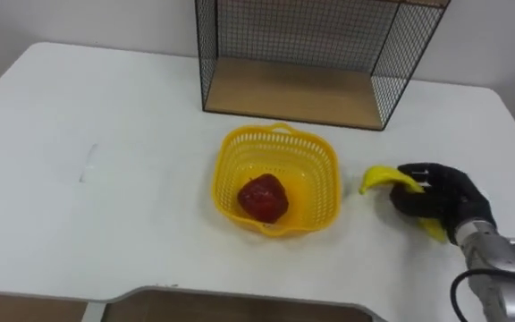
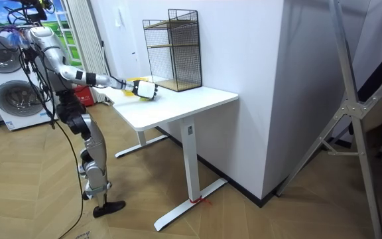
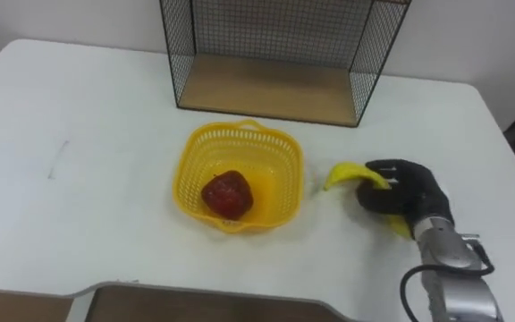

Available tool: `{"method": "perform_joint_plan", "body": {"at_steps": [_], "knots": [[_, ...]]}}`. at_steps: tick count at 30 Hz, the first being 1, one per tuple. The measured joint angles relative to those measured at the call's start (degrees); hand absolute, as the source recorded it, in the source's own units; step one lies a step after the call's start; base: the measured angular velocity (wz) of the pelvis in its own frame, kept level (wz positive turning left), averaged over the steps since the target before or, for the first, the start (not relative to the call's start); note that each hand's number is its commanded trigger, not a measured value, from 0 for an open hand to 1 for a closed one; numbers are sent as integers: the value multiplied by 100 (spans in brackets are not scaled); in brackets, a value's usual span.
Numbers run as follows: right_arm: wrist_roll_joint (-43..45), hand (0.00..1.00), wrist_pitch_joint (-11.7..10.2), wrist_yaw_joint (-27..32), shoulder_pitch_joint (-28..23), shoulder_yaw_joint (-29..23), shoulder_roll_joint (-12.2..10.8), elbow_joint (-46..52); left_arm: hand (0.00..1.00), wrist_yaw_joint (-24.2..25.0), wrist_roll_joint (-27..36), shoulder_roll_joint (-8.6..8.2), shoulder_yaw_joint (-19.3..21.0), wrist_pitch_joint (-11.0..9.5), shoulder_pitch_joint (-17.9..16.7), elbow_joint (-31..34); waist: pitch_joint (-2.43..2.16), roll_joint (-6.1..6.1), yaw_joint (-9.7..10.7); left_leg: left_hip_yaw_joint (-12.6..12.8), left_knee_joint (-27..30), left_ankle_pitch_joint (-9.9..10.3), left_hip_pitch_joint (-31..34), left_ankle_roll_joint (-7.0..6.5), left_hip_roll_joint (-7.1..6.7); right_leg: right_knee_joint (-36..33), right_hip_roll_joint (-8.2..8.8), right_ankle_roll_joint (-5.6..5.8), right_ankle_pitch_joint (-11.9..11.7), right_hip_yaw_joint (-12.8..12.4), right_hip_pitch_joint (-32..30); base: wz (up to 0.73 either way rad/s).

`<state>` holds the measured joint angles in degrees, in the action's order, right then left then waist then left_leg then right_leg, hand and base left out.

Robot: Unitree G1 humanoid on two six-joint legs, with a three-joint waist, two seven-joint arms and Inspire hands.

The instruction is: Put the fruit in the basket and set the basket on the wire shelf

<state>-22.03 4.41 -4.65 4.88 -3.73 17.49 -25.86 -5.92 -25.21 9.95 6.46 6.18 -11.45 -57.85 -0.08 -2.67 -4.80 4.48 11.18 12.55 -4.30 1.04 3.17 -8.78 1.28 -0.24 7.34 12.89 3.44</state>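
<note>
Staged household laundry room: washing machines (image 2: 8, 99) on a wood-plank floor (image 2: 18, 199), a white table (image 2: 178, 106) against a white wall (image 2: 244, 66).
</note>
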Motion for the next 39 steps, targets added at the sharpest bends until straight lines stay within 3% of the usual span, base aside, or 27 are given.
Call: {"method": "perform_joint_plan", "body": {"at_steps": [4,12,18,22,26,32,34,36,39], "knots": [[-1223,100,-14,-176,-190,23,-221,403,0,-11,-9,-29,16,-54,-137,14,3,-37,33,10,-33,1,-34,-1,-4,15,8,31,20,25,56,8],[-2871,100,-174,-428,-189,24,-280,1073,0,-119,-11,-60,14,-52,-212,2,18,21,9,2,-26,4,-30,-4,-7,1,18,29,19,37,49,0],[-3112,100,-246,-728,-186,29,-280,1508,0,-267,-22,-146,11,-34,-190,5,-51,83,-17,7,-23,5,-28,-7,-22,3,20,27,18,-7,41,0],[-3180,100,-249,-753,-185,139,-280,1548,0,-395,-21,-172,-78,-33,-212,-7,-53,83,-23,13,9,3,-34,-9,-26,-9,21,28,17,-25,46,0],[-2887,100,-313,-748,-184,259,-284,1705,0,-472,-33,-248,-117,-34,-205,-21,-32,114,-20,13,7,3,-27,-10,-27,-2,25,28,18,-8,45,0],[-1025,100,-323,-656,-132,264,-272,1991,0,-463,-29,-250,-113,-36,-178,-23,-10,123,-39,9,6,3,-3,-10,-32,-7,37,32,20,3,27,1],[-224,100,-323,-645,-84,321,-269,1991,0,-451,-31,-243,-114,-38,-164,-23,-14,71,-34,15,9,-4,70,-20,-39,-41,45,35,23,-17,-67,-2],[124,100,-322,-662,-35,377,-266,1996,0,-436,-29,-234,-114,-39,-157,-22,13,27,-32,25,3,-6,84,-24,-40,-64,46,36,23,-34,-103,-3],[565,100,-322,-670,93,577,-197,2054,0,-361,-16,-200,-117,-41,-123,-22,16,-54,-38,30,7,-7,111,-26,-40,-99,45,39,26,-61,-151,-3]]}}
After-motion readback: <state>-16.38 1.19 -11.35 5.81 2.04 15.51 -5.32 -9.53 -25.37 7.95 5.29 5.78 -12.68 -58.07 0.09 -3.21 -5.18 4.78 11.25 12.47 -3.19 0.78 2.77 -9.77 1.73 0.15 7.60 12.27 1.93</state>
